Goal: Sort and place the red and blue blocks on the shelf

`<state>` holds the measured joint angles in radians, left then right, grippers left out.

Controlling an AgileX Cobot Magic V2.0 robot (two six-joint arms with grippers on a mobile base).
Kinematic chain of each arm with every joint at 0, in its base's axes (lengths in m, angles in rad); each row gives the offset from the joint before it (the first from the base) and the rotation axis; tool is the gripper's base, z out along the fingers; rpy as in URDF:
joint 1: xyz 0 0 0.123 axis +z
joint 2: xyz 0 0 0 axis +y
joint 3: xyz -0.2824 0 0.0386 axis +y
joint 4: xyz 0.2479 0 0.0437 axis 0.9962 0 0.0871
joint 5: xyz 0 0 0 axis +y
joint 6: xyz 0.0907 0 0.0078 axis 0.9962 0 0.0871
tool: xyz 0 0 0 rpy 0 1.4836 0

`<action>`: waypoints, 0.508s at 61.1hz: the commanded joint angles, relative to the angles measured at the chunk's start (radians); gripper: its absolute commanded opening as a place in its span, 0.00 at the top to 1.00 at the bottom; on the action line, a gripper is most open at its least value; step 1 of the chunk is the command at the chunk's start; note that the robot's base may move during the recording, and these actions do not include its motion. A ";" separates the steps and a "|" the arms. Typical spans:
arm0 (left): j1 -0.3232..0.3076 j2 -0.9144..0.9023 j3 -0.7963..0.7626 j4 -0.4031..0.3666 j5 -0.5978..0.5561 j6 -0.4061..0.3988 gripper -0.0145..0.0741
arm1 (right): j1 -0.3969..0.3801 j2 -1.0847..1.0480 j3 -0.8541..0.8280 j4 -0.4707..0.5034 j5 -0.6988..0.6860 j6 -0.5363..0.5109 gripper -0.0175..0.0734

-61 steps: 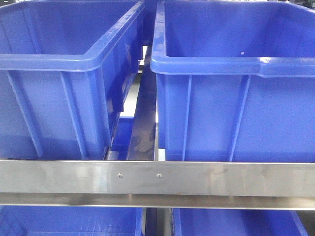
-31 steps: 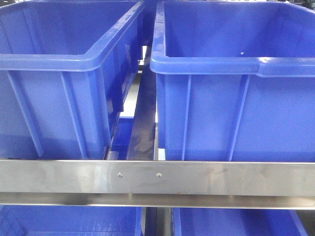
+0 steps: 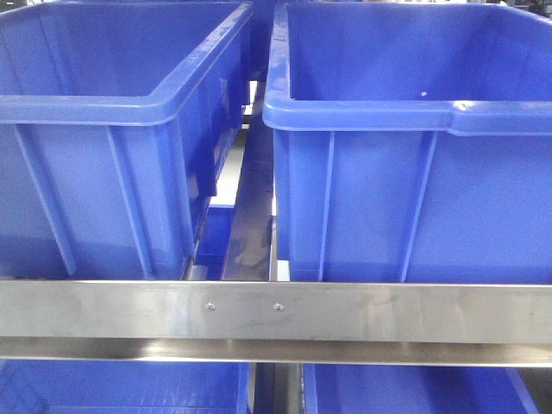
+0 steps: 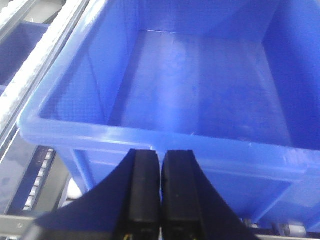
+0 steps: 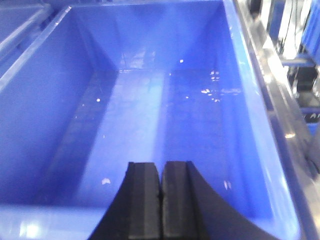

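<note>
Both grippers have moved since a second ago: we are over two blue crates.

Our shelf point(image 3: 362, 312) carries the crates point(image 3: 405, 172); our left gripper point(image 4: 160, 187) and right gripper point(image 5: 160, 197) are both clenched empty, and we see no red or blue blocks anywhere, so sorting looks unstarted.

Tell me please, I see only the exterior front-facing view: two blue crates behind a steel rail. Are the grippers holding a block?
Observer: No. The left gripper is shut with nothing between its fingers.
Operator: And the right one?
Observer: The right gripper is shut too, also holding nothing.
Operator: Is any block inside the crates?
Observer: In the right wrist view, the blue crate below that gripper shows only a bare floor, no block.
</note>
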<state>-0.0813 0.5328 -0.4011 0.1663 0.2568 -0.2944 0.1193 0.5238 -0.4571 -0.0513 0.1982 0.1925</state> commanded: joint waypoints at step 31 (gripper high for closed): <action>0.001 -0.011 -0.028 0.006 -0.048 -0.005 0.70 | 0.003 -0.120 0.037 -0.025 0.031 -0.012 0.75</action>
<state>-0.0813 0.5207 -0.4011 0.1663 0.2746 -0.2944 0.1193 0.4025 -0.3934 -0.0660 0.2857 0.1925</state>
